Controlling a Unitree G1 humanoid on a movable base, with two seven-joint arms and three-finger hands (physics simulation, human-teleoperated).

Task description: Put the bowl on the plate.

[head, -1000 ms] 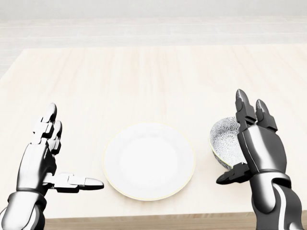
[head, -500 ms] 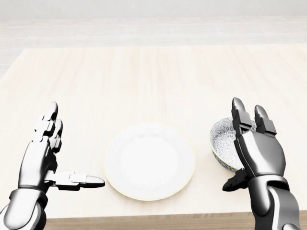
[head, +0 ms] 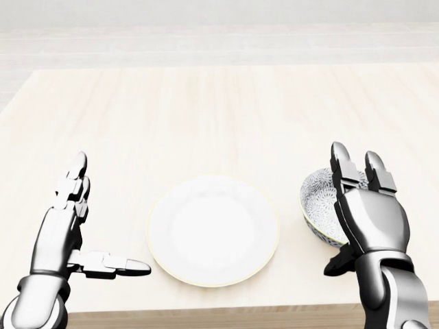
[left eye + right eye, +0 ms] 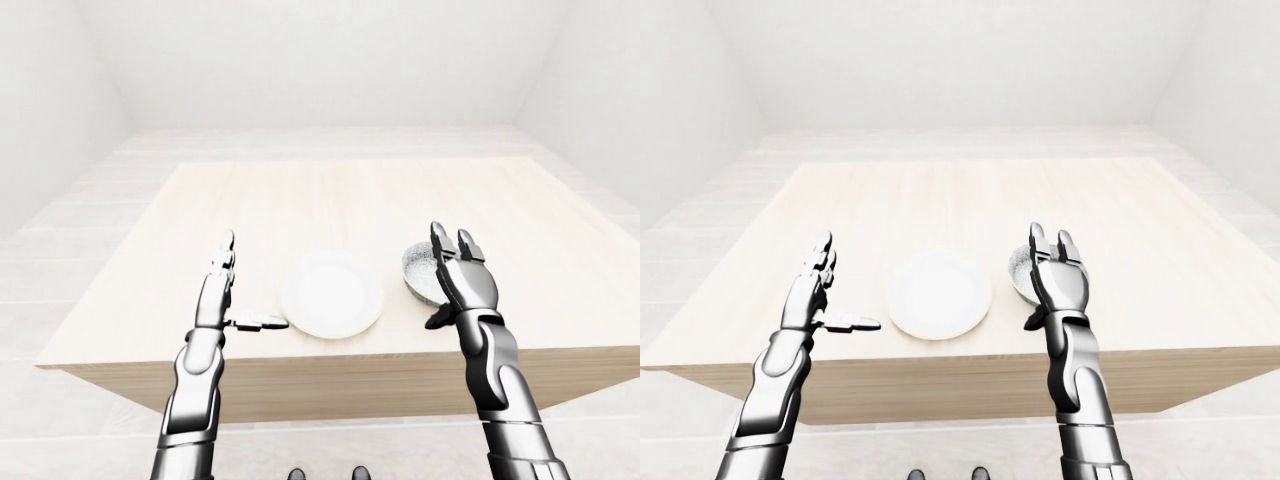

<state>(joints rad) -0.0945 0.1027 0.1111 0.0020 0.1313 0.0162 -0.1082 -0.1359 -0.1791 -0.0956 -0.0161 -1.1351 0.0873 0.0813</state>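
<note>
Two dishes sit on the pale wooden table [image 3: 206, 116], and both show nothing inside them. The white plate [image 3: 213, 229] lies flat between the two hands, just to the right of the left hand's outstretched thumb, which points toward its rim without touching it. The patterned bowl [image 3: 319, 202], white outside with a fine blue-grey print lining its inner wall, stands upright on the table just beside the plate, apart from it, in the head view directly behind the right hand's fingers [image 3: 341, 166]. The right hand [image 3: 367, 212] is open, its back toward the camera, two fingers upright and overlapping the bowl's right half, its thumb low and to the left under the bowl's near edge; whether any finger touches the bowl cannot be told. The left hand [image 3: 65, 226] is open too, palm facing right, fingers raised, holding nothing
</note>
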